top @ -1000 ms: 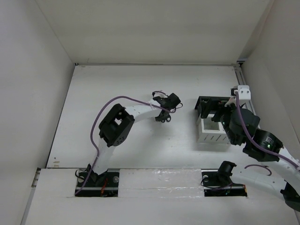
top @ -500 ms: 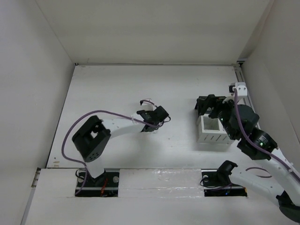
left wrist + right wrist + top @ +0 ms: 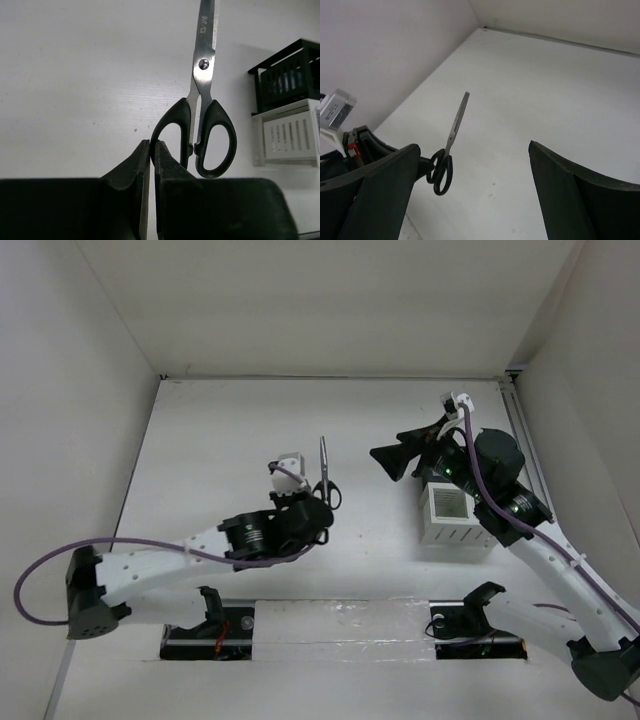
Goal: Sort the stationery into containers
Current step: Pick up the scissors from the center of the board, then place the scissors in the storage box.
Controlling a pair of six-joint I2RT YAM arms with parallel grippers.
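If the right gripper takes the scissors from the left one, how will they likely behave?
The scissors look stiff, with steel blades, so hardly floppy. The left gripper pinches only one handle loop, so they may swivel. The smooth blades could slip in the open right gripper.

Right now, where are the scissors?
In the top view the scissors are near the middle, one black handle loop pinched in the left gripper, blades pointing away from the robot. The desk organizer is off to their right.
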